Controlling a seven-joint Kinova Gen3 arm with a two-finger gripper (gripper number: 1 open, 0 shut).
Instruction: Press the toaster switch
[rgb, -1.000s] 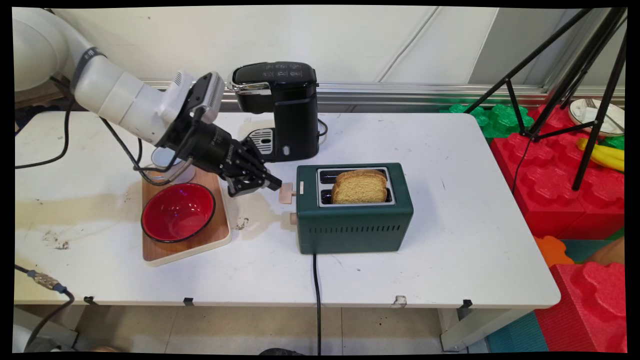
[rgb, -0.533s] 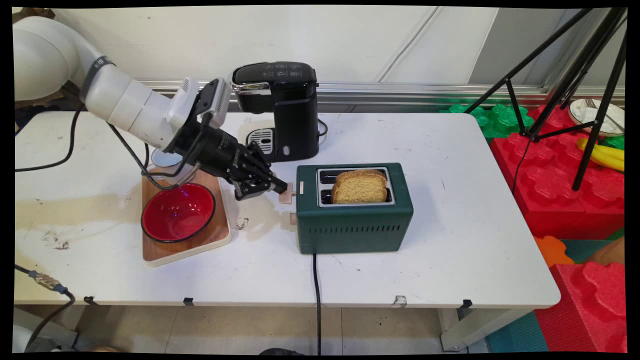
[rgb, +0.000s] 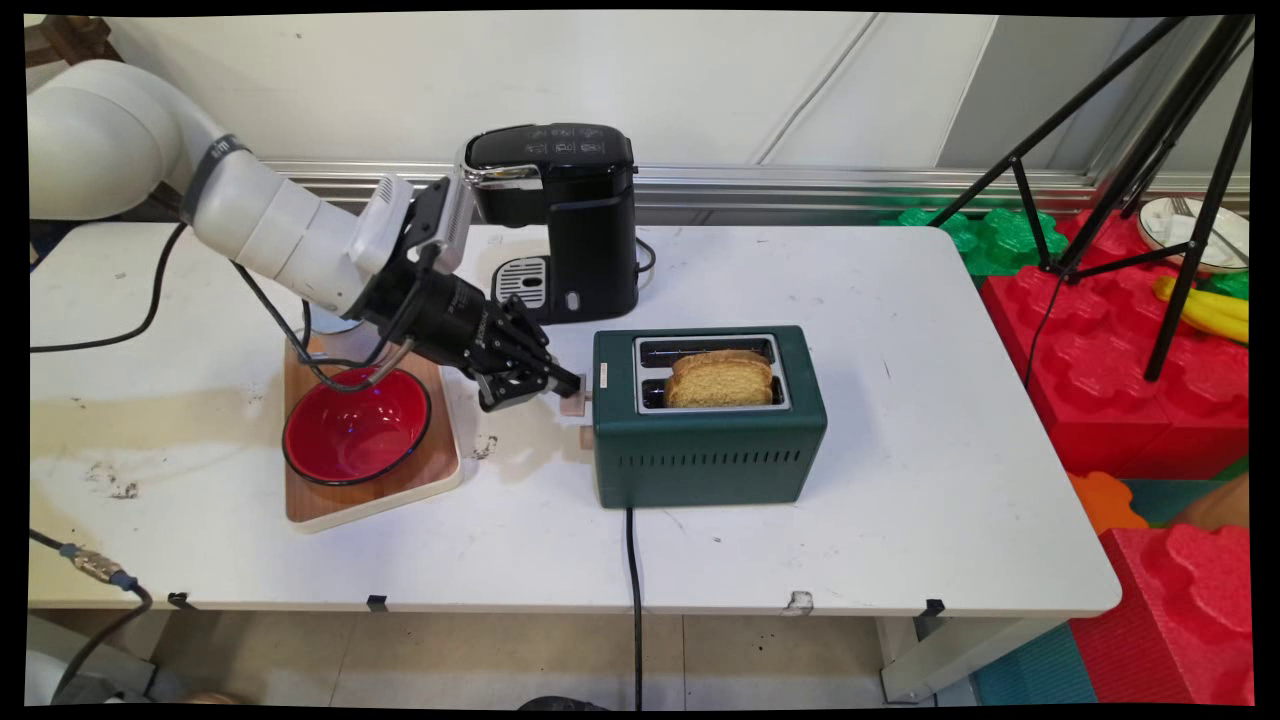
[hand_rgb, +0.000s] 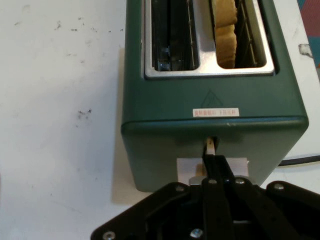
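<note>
A: Item one, gripper (rgb: 565, 385)?
B: Black, two-fingered, on the white arm (rgb: 270, 225). Fingers pressed together, nothing between them. Tips rest on top of the toaster's lever (rgb: 572, 404), a pale wooden tab at the toaster's left end.

A: Item two, toaster (rgb: 708, 440)?
B: Dark green, two slots, standing at mid-table. One slice of bread (rgb: 720, 380) sits in the near slot, partly lowered but still standing well above it; the far slot (hand_rgb: 171, 35) holds nothing. A small knob (rgb: 586, 437) sits below the lever. A black cord (rgb: 634, 600) runs off the table's near edge.

A: Item three, surroundings?
B: Black coffee machine (rgb: 560, 215) behind the gripper, near the wall. Red bowl (rgb: 356, 424) on a wooden tray (rgb: 400, 488), left of the toaster and below the arm. White table (rgb: 900, 480) beneath all, marked with dark smudges.
</note>
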